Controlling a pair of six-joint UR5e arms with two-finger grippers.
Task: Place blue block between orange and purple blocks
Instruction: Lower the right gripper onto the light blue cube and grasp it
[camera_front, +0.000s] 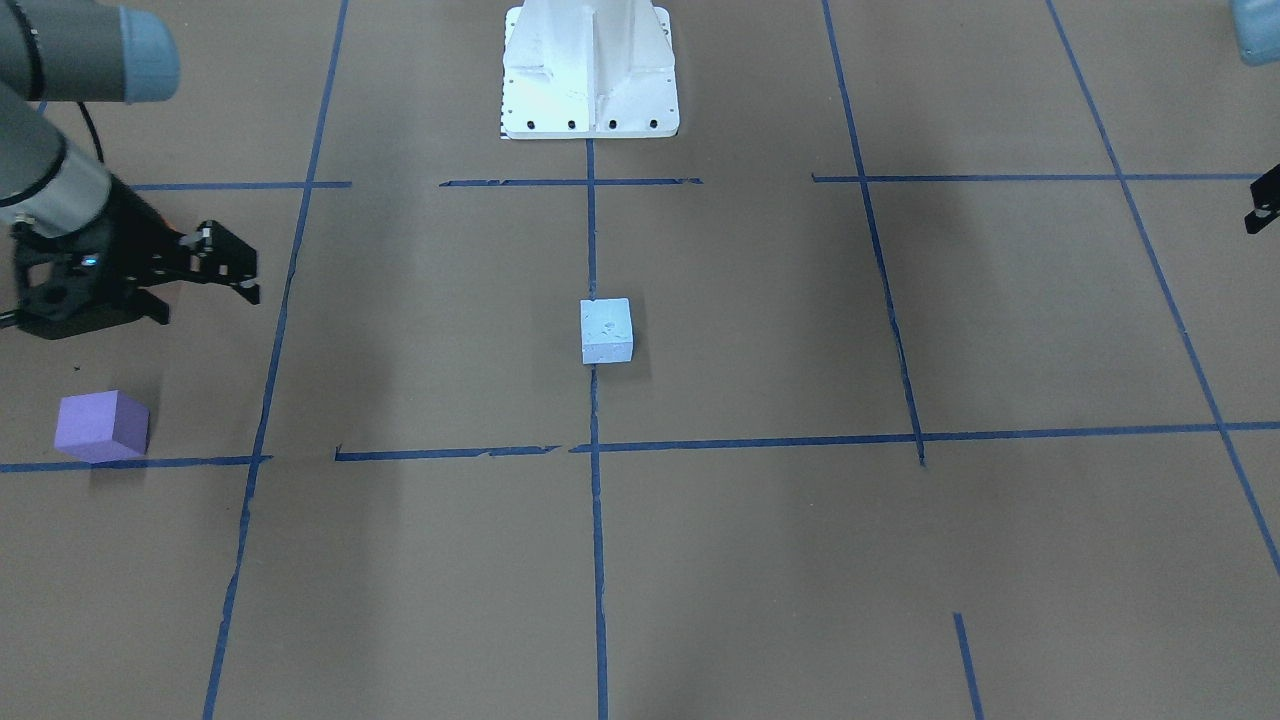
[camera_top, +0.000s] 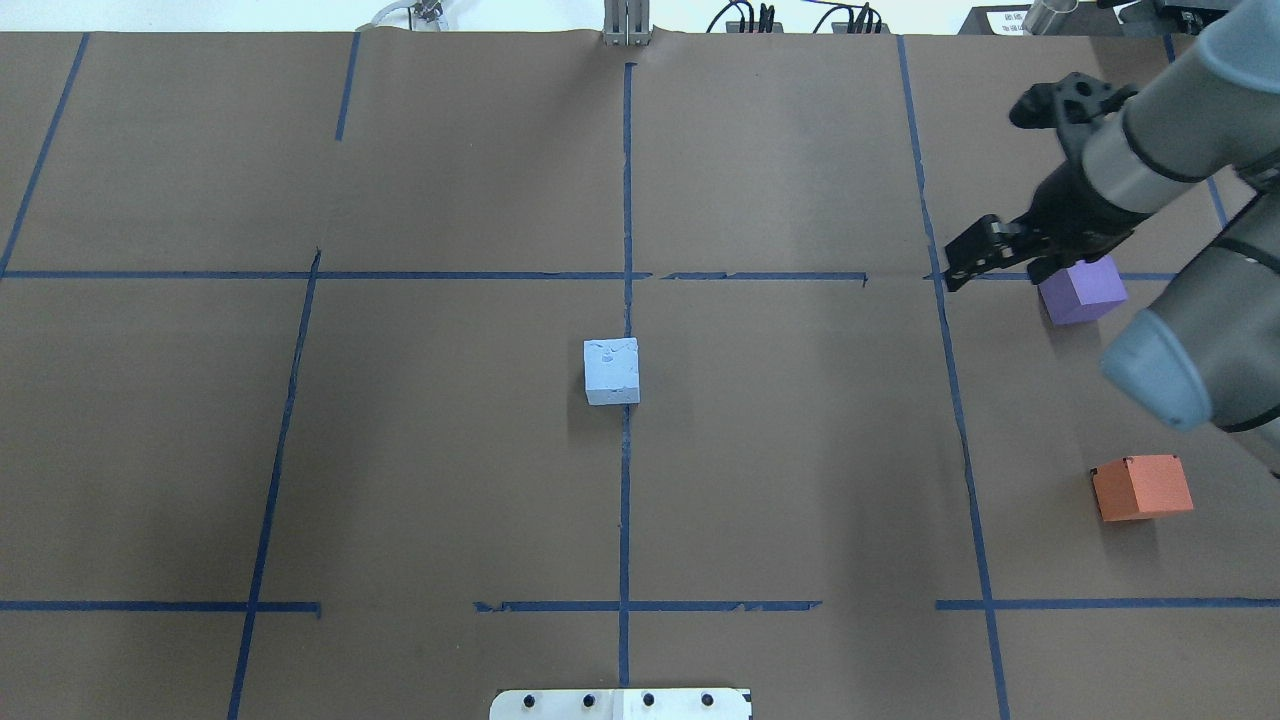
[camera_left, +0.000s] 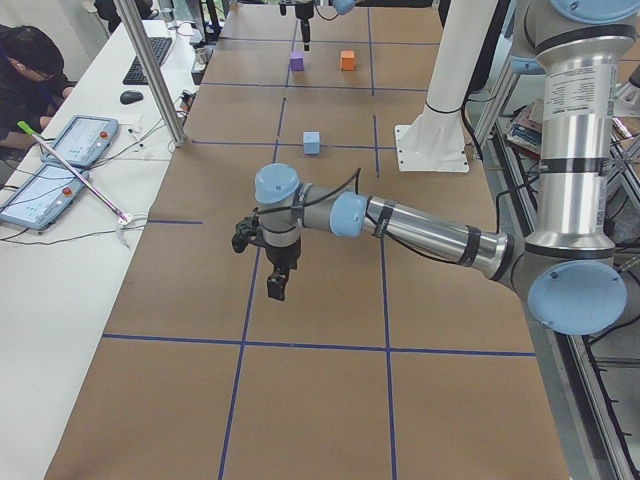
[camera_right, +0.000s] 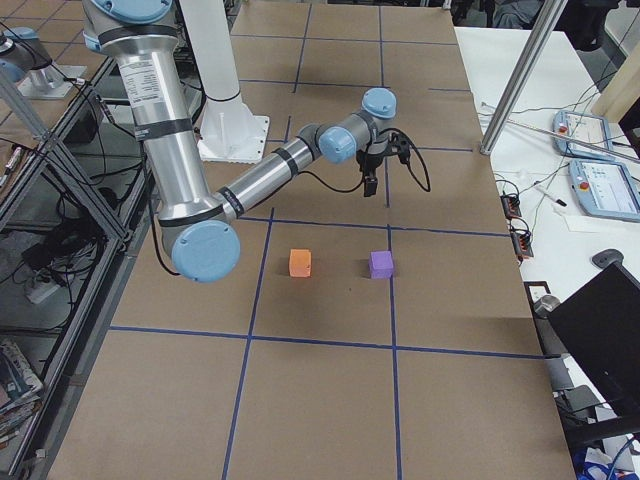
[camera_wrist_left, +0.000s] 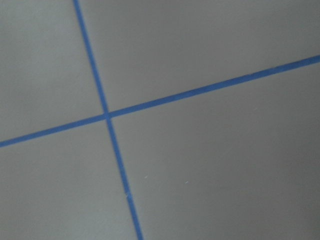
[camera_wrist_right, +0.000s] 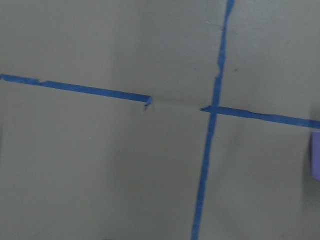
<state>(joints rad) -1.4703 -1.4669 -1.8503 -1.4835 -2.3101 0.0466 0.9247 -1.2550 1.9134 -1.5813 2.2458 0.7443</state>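
The light blue block sits alone at the middle of the table on the centre tape line, and shows in the overhead view. The purple block and the orange block stand apart on the robot's right side. My right gripper hovers open and empty just beside the purple block, also seen from the front. My left gripper hangs over bare table far from all blocks. It is open.
The white robot base stands at the table's robot-side edge. Blue tape lines grid the brown table cover. An operator sits at a side bench with tablets, near a metal pole.
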